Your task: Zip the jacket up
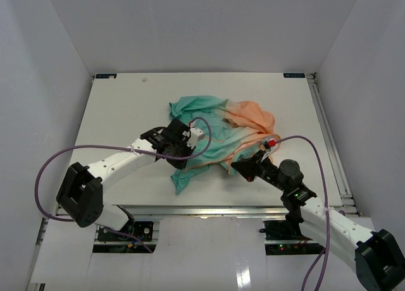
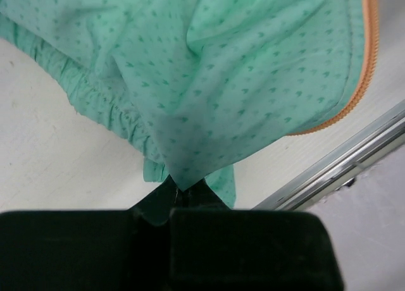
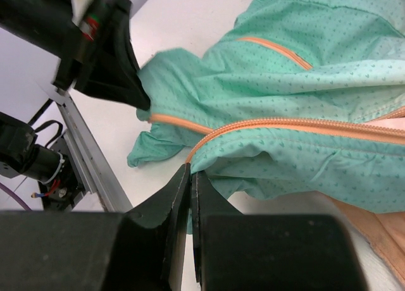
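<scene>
**Item 1: jacket** point(image 1: 221, 130). You will find it crumpled in a heap on the white table point(image 1: 126, 107), right of centre and towards the near edge. The teal-green part lies to the left and front, and the peach-orange part is bunched at the back right. It is unfastened. The orange zipper point(image 3: 297, 123) runs as two separate edges across the teal cloth in your right wrist view.

**Item 2: left tool** point(image 2: 179, 191). It is clenched, and the fingers meet on a pinched point of teal cloth that fans out above them. A gathered hem point(image 2: 107, 107) trails to the left of the grip. The overhead view places this tool at the jacket's near-left edge.

**Item 3: right tool** point(image 3: 191, 177). It is clenched, with the fingers pressed together on the jacket's edge just where the zipper's lower end comes down. Teal cloth lies on both sides of the tips. The overhead view places it at the jacket's near edge, right of your left tool.

**Item 4: rail** point(image 2: 335, 164). This metal strip runs along the table's near edge, close beside both grips.

**Relation.** The two tools hold separate spots on the teal part, near each other but not touching.
</scene>
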Robot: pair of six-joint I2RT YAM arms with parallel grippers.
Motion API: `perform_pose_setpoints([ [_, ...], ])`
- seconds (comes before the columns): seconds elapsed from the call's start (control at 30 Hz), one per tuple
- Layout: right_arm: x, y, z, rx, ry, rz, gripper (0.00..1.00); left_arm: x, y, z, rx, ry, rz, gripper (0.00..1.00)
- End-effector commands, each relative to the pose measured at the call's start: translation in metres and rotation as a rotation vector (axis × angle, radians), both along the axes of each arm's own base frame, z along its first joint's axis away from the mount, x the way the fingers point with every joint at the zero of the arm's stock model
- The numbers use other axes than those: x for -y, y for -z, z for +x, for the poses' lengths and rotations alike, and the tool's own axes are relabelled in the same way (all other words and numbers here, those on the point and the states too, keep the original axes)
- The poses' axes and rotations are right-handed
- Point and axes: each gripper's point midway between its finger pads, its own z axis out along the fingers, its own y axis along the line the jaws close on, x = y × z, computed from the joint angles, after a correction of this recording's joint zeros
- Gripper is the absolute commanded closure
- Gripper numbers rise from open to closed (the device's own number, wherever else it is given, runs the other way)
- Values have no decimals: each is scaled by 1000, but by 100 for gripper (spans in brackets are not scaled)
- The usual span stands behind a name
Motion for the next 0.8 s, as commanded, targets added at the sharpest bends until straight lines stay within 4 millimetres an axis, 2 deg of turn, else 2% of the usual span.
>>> perform_pose_setpoints([
  [0.0, 0, -19, 9, 55, 21, 7, 92, 29, -42, 15, 72, -56, -195, 100],
  [0.07, -2, -19, 9, 53, 13, 4, 92, 39, -47, 18, 89, -69, -263, 100],
  [0.17, -6, -20, 9, 61, -9, 12, 92, 63, -64, 15, 102, -25, -429, 100],
  [0.23, -9, -22, 9, 71, -23, 16, 92, 72, -70, 12, 106, -9, -506, 100],
  [0.3, -12, -25, 7, 94, -46, 18, 92, 84, -88, 11, 132, 22, -613, 100],
  [0.37, -15, -28, 6, 125, -66, 23, 92, 92, -97, 4, 139, 51, -704, 100],
  [0.4, -17, -30, 4, 145, -77, 25, 92, 99, -113, 4, 167, 73, -778, 100],
  [0.53, -19, -36, 3, 212, -97, 30, 92, 109, -128, -7, 198, 145, -942, 100],
  [0.77, -16, -52, 3, 332, -88, 35, 92, 113, -145, -22, 218, 212, -1074, 100],
])
